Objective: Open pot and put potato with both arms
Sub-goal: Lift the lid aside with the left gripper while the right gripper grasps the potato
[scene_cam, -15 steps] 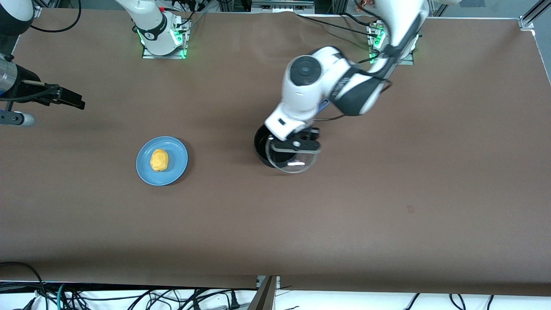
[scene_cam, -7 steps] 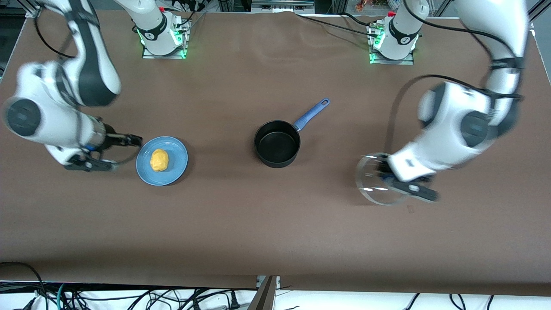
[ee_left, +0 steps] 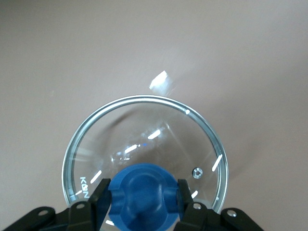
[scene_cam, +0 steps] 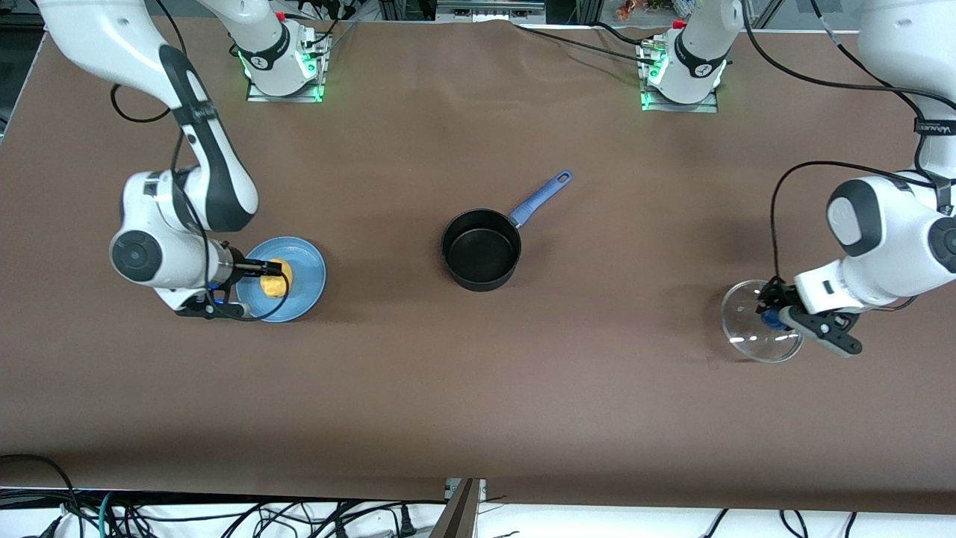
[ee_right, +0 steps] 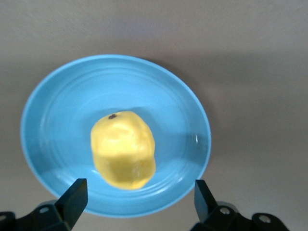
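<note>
The black pot (scene_cam: 482,249) with its blue handle (scene_cam: 539,198) stands open at mid table. My left gripper (scene_cam: 771,314) is shut on the blue knob (ee_left: 143,191) of the clear glass lid (scene_cam: 759,334), low over the table toward the left arm's end. The lid (ee_left: 144,149) fills the lower middle of the left wrist view. The yellow potato (scene_cam: 278,279) lies on the light-blue plate (scene_cam: 302,280) toward the right arm's end. My right gripper (scene_cam: 258,275) is open at the plate's edge, fingers wide beside the potato (ee_right: 123,149), not touching it.
Both arm bases (scene_cam: 282,63) stand along the table's edge farthest from the front camera. The brown table (scene_cam: 478,388) is bare around the pot. Cables hang below the edge nearest the front camera.
My left gripper has carried the lid off the pot, toward the left arm's end, and lowered it. My right gripper has swung in to the plate and now reaches the potato.
</note>
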Robot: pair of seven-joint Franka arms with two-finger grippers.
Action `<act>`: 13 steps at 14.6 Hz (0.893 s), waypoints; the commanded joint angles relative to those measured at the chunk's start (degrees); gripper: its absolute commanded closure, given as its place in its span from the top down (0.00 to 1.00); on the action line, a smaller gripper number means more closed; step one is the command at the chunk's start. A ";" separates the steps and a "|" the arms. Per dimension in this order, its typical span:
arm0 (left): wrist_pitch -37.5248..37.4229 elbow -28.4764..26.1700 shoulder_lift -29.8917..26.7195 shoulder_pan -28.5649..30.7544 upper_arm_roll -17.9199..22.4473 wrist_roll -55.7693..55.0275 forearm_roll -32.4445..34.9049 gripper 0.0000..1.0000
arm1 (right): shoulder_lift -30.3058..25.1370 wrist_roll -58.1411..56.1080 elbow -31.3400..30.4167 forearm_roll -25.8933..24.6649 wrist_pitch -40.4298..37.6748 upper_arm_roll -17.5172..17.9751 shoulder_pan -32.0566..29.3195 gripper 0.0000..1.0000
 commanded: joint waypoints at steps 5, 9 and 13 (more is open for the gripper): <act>1.52 -0.46 4.76 2.89 3.40 7.95 -2.02 0.47 | 3.34 -0.47 -0.82 -0.64 7.56 0.21 1.71 0.37; -1.78 0.94 3.21 3.33 3.23 6.12 -2.19 1.00 | 0.71 -0.56 1.97 -0.21 0.81 0.56 1.80 0.27; -21.19 9.54 -2.59 2.54 -0.36 -10.02 -0.70 1.00 | 0.17 8.36 12.69 5.14 -13.16 4.42 2.94 0.27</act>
